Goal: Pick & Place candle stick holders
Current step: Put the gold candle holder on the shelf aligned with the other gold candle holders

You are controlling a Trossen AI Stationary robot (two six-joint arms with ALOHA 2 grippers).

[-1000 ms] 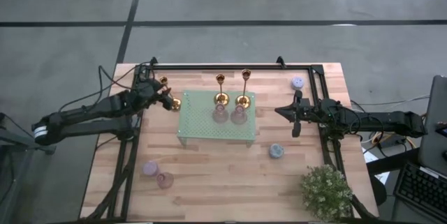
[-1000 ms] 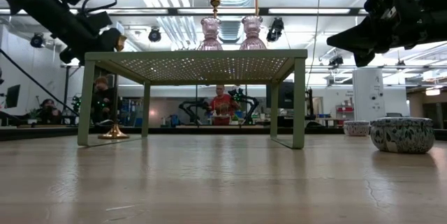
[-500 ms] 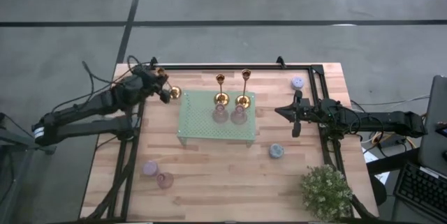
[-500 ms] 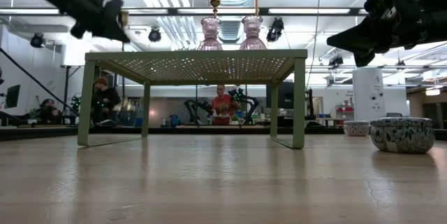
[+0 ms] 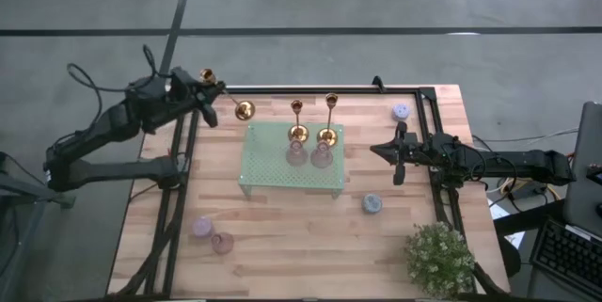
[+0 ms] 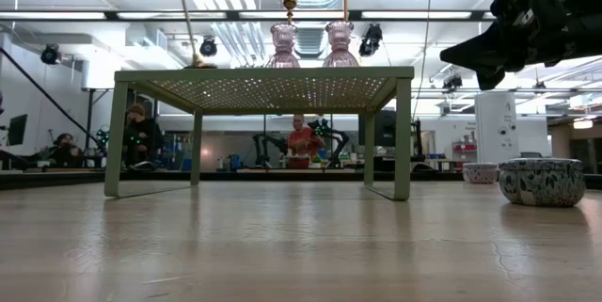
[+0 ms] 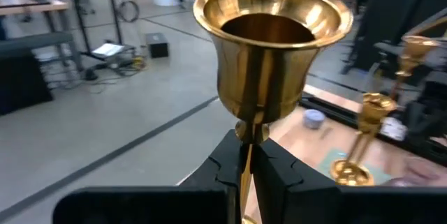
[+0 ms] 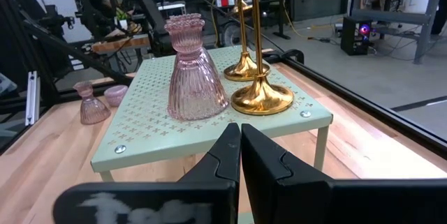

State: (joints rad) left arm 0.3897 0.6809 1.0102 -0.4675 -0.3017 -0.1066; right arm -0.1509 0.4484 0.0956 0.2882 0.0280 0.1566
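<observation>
Gripping a gold candle stick holder aloft, left gripper clamped, right gripper closed empty

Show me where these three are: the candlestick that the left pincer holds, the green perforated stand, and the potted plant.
held candlestick (image 7: 274,39): left wrist view, on its gold cup.
green perforated stand (image 5: 268,166): high view, on a bare part of its top.
potted plant (image 5: 439,258): high view, on its foliage.
</observation>
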